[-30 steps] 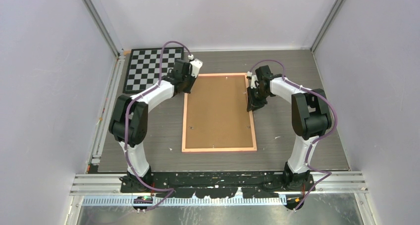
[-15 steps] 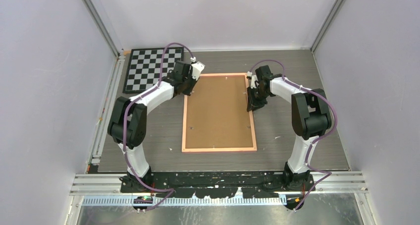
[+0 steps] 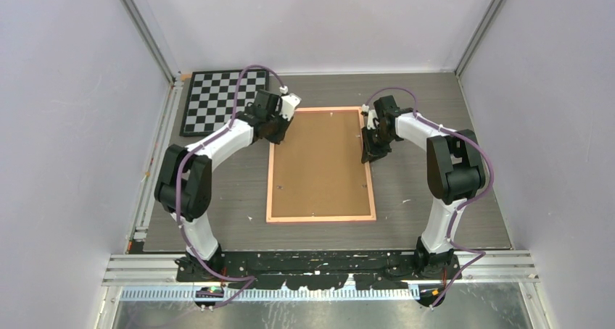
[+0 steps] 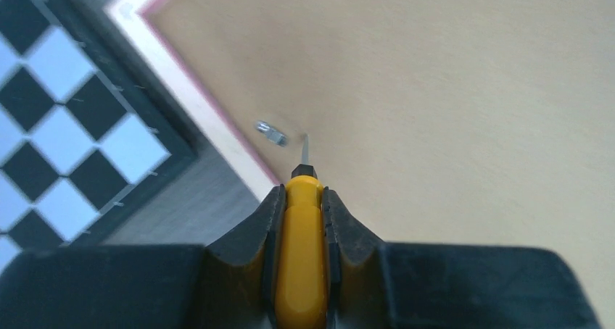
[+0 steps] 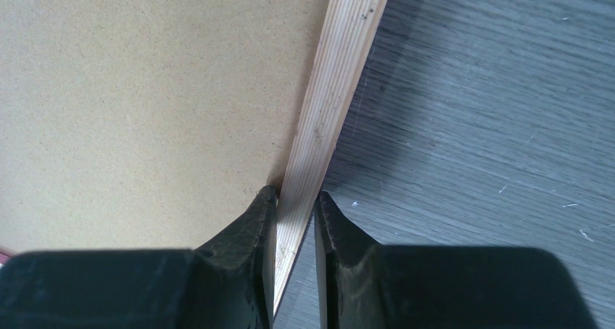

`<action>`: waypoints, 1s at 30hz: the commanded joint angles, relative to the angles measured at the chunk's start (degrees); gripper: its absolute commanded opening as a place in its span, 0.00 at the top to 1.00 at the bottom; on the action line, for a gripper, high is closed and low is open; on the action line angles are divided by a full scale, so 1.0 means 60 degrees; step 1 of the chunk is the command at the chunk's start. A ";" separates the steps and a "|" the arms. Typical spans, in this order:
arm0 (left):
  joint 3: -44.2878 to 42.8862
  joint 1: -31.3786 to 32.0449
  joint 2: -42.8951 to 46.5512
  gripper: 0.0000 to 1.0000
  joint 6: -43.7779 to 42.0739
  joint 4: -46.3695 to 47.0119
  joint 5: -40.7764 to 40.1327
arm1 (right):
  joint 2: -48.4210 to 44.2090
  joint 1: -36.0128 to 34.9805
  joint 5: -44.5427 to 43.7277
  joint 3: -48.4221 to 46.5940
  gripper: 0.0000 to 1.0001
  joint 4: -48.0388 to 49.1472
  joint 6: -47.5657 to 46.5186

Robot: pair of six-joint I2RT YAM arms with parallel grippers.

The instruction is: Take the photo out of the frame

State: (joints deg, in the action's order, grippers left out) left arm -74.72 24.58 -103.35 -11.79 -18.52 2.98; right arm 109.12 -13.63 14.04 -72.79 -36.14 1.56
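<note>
Pink-edged, brown-backed frame (image 3: 320,166); black-and-white checked chessboard (image 3: 214,101); yellow screwdriver handle (image 4: 302,256).

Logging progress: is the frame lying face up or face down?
Face down. The frame shows its brown fibreboard back upward, a metal clip at its edge; no photo is visible.

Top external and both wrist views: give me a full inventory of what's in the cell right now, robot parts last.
frame: 1, pink border, brown fibreboard back facing up, centre of the table.
photo: not in view.
metal clip: 1 seen close up, silver, on the back by the frame's far left corner.
chessboard: 1, black and white, far left corner.
tool: 1, yellow handle with thin metal tip, tip on the back beside the clip.
table: 1, dark grey wood grain.
left gripper: black, shut on the tool.
right gripper: black, closed astride the frame's right border.
</note>
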 commanded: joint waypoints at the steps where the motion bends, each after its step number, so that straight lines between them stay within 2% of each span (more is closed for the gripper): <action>1: -0.0274 0.0214 0.0860 1.00 0.0778 -0.1686 0.1416 | 0.0641 0.0042 -0.0694 0.0220 0.99 -0.0499 -0.0829; 6: -0.0248 0.0183 0.1511 1.00 0.0940 -0.1978 0.1625 | 0.0665 0.0879 -0.1185 -0.0224 0.99 -0.0806 -0.1602; 13: 0.0303 0.0120 0.2318 1.00 0.1305 -0.2069 0.1836 | 0.1561 0.1938 -0.1565 -0.2590 0.99 -0.1398 -0.2680; 14: 0.0375 0.0089 0.2458 1.00 0.1370 -0.2067 0.1853 | 0.1711 0.2004 -0.1583 -0.3087 0.96 -0.1513 -0.2713; 16: 0.0459 0.0011 0.2733 1.00 0.1478 -0.2086 0.1884 | 0.1951 0.2050 -0.1643 -0.4230 0.83 -0.1851 -0.2769; 19: 0.0478 -0.0180 0.3119 1.00 0.1676 -0.2202 0.1990 | 0.1941 0.2039 -0.1524 -0.5410 0.55 -0.2131 -0.2522; 21: 0.0436 -0.0350 0.3284 1.00 0.1844 -0.2363 0.2113 | 0.1743 0.2017 -0.1225 -0.5903 0.43 -0.2189 -0.2131; 25: 0.0363 -0.0856 0.3605 1.00 0.2310 -0.2646 0.2375 | 0.1202 0.1572 -0.0659 -0.6064 0.40 -0.2196 -0.1264; 30: 0.0373 -0.1642 0.3973 1.00 0.2618 -0.2862 0.2602 | 0.0605 -0.0184 -0.0546 -0.5346 0.40 -0.2004 -0.0483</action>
State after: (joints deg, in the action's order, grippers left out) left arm -71.85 17.89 -82.74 1.26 -34.20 16.08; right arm 117.93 -6.04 8.25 -106.91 -48.31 -6.28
